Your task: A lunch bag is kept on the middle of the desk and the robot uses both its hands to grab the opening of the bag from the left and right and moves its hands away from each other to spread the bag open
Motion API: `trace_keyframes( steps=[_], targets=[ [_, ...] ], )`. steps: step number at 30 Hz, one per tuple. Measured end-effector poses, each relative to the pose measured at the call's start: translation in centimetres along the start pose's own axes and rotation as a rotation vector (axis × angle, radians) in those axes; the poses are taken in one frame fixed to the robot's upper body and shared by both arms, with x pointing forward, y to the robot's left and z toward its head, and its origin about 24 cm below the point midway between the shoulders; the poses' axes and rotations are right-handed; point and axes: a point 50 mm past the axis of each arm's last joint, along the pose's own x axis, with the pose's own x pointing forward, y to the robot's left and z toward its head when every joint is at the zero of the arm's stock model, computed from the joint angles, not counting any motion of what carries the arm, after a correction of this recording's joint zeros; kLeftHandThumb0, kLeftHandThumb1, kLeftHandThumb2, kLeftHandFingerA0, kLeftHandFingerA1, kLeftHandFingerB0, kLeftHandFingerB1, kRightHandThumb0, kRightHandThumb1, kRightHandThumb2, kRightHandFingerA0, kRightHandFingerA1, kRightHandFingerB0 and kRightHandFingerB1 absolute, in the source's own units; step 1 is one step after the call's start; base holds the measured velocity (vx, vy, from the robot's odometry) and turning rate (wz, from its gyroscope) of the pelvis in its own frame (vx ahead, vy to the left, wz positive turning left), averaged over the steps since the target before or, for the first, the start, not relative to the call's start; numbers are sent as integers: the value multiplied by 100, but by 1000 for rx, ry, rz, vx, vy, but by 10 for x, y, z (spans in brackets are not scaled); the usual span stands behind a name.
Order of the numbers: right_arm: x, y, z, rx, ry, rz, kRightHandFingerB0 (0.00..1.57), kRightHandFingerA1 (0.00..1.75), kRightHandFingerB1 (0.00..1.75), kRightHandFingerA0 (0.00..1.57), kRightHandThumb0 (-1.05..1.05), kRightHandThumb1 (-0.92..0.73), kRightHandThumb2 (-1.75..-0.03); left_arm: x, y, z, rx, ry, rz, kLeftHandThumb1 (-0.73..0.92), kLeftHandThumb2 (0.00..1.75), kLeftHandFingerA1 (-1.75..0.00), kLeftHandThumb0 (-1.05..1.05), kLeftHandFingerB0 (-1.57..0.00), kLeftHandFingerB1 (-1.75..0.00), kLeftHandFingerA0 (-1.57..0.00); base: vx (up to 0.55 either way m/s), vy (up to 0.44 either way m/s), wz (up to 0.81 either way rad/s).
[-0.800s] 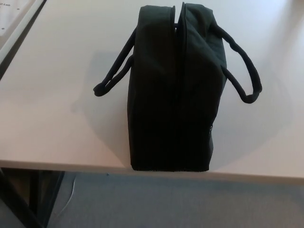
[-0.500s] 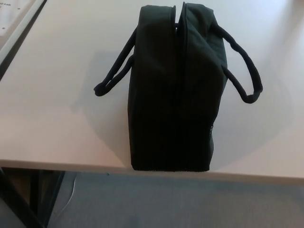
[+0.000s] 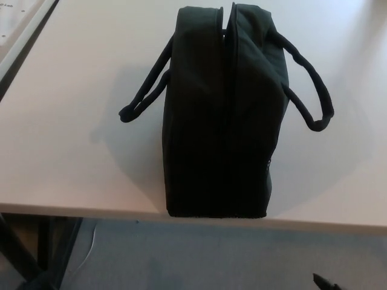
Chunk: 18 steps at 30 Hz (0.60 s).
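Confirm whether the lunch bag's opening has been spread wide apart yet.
No, the lunch bag stands on the desk with its two top edges nearly together, only a thin slit between them, and no hand touches it.

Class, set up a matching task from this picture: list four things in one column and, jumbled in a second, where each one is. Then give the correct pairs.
Things:
1. lunch bag
2. left handle
3. right handle
4. floor

Places:
A. sticking out from the bag toward picture right
B. below the desk's near edge
C. standing at the desk's near edge, its opening a narrow slit
D. sticking out from the bag toward picture left

Pairs: 1-C, 2-D, 3-A, 4-B
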Motion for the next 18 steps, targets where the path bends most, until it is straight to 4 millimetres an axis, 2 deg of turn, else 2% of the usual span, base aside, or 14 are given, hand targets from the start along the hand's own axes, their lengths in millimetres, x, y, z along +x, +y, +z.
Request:
trace_keyframes(
  steps=[1, 2, 3, 4, 5, 6, 7, 8, 10, 11, 12, 14, 17, 18],
  targets=[
    [-1, -3, 2, 0, -12, -19, 9, 40, 21, 48, -26, -46, -55, 1, 4, 1, 4, -11, 21, 48, 54, -42, -15, -30, -32, -63, 0, 0, 0],
    [-2, -11, 5, -6, -38, -66, 9, 40, 21, 48, -26, -46, -55, 3, 14, 4, 15, -42, 73, 48, 54, -42, -15, -30, -32, -63, 0, 0, 0],
    [-3, -17, 8, -10, -59, -103, 13, 41, 27, 55, -23, -47, -54, 5, 21, 7, 23, -68, 110, 46, 53, -41, -12, -31, -33, -57, 0, 0, 0],
    [-3, -23, 10, -14, -76, -136, 0, 66, 44, 59, -18, -33, -82, 7, 28, 10, 31, -91, 139, 45, 53, -41, -10, -31, -33, -56, 0, 0, 0],
    [-3, -34, 13, -25, -105, -185, 0, 66, 44, 59, -18, -33, -82, 10, 38, 15, 43, -130, 184, 45, 53, -41, -10, -31, -33, -56, 0, 0, 0],
    [-3, -39, 14, -30, -117, -203, 12, 43, 27, 71, -31, -47, -56, 11, 42, 17, 49, -145, 200, 43, 52, -41, -11, -31, -33, -51, 0, 0, 0],
    [-2, -49, 17, -45, -143, -242, 14, 37, 28, 44, -26, -45, -53, 13, 51, 22, 61, -179, 233, 28, 79, -60, -8, -16, -49, -41, 0, 0, 0],
    [-1, -59, 20, -61, -171, -282, 14, 37, 28, 44, -26, -45, -53, 16, 60, 28, 74, -216, 267, 28, 79, -60, -8, -16, -49, -41, 0, 0, 0],
    [3, -86, 28, -108, -244, -373, 14, 35, 27, 31, -25, -45, -54, 23, 80, 41, 109, -310, 341, 31, 81, -55, -12, -10, -48, -27, 0, 0, 0],
    [7, -102, 32, -140, -288, -426, 14, 35, 27, 31, -25, -45, -54, 29, 93, 50, 134, -370, 378, 31, 81, -55, -12, -10, -48, -27, 0, 0, 0],
    [10, -118, 37, -173, -333, -474, 12, 34, 27, 29, -25, -47, -55, 35, 105, 60, 162, -428, 415, 44, 53, -34, -13, -22, -30, -37, 0, 0, 0],
    [18, -146, 49, -236, -419, -560, 14, 36, 27, 33, -22, -47, -54, 46, 127, 79, 213, -543, 479, 45, 53, -34, -16, -21, -30, -38, 0, 0, 0],
    [33, -193, 73, -340, -582, -701, 18, 38, 28, 34, -19, -47, -54, 63, 163, 118, 302, -754, 588, 51, 56, -33, -22, -22, -30, -37, 0, 0, 0],
    [37, -203, 79, -360, -621, -733, 11, 58, 48, 35, -15, -31, -81, 67, 172, 129, 322, -807, 614, 37, 84, -54, -16, -10, -47, -28, 0, 0, 0]
  ],
)
